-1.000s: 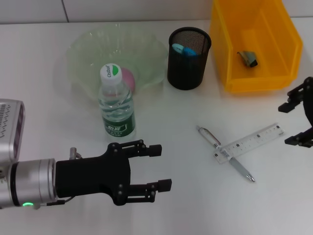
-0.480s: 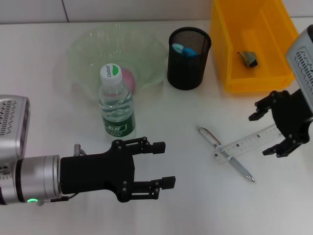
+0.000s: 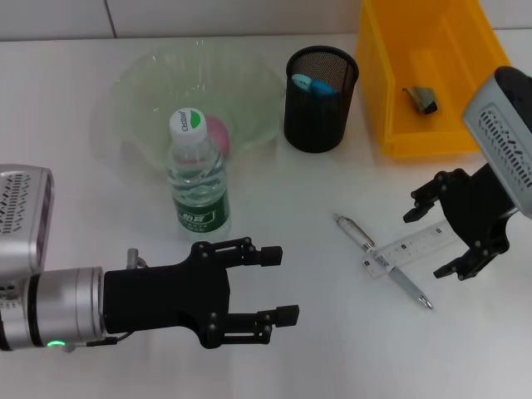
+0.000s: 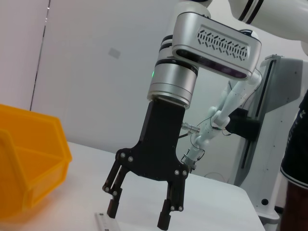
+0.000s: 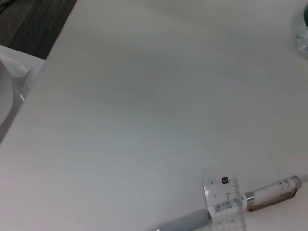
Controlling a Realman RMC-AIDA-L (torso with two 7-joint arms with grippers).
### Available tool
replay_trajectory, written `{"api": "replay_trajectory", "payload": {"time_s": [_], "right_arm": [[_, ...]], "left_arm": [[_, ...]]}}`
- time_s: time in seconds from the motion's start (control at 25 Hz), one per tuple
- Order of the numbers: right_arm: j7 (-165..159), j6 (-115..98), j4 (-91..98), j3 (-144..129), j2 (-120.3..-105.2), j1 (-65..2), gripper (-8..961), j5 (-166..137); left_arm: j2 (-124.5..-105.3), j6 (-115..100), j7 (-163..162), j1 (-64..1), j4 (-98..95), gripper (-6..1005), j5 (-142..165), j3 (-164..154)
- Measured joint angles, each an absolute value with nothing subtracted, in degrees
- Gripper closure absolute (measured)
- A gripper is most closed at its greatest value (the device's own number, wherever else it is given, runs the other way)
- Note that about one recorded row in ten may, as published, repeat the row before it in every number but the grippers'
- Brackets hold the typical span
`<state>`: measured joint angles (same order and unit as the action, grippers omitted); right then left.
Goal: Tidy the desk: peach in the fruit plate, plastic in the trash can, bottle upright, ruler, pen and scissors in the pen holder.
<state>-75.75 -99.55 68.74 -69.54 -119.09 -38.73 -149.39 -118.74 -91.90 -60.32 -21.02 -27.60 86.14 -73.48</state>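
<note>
Already, peach [image 3: 218, 131] in fruit plate [image 3: 141, 91]; scissors [image 3: 312, 84] in pen holder [image 3: 320, 116].

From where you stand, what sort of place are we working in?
Probably a lab desk set up as an office tidy-up: a white table with a mesh pen holder, a ruler lying across a pen, and a second robot stand against a bare wall.

The right hand [image 3: 434, 243] hides the far end of the ruler [image 3: 405, 249].
</note>
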Motion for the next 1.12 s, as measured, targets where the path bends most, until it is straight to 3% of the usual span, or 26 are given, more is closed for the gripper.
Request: {"api": "replay_trajectory", "payload": {"time_s": [1.12], "right_arm": [[-68.36, -89.95, 53.62, -70.84, -119.02, -44.77, 167, -149.73]], "left_arm": [[-119.00, -89.35, -60.31, -22.37, -27.60, 228, 85.78, -74.66]]}}
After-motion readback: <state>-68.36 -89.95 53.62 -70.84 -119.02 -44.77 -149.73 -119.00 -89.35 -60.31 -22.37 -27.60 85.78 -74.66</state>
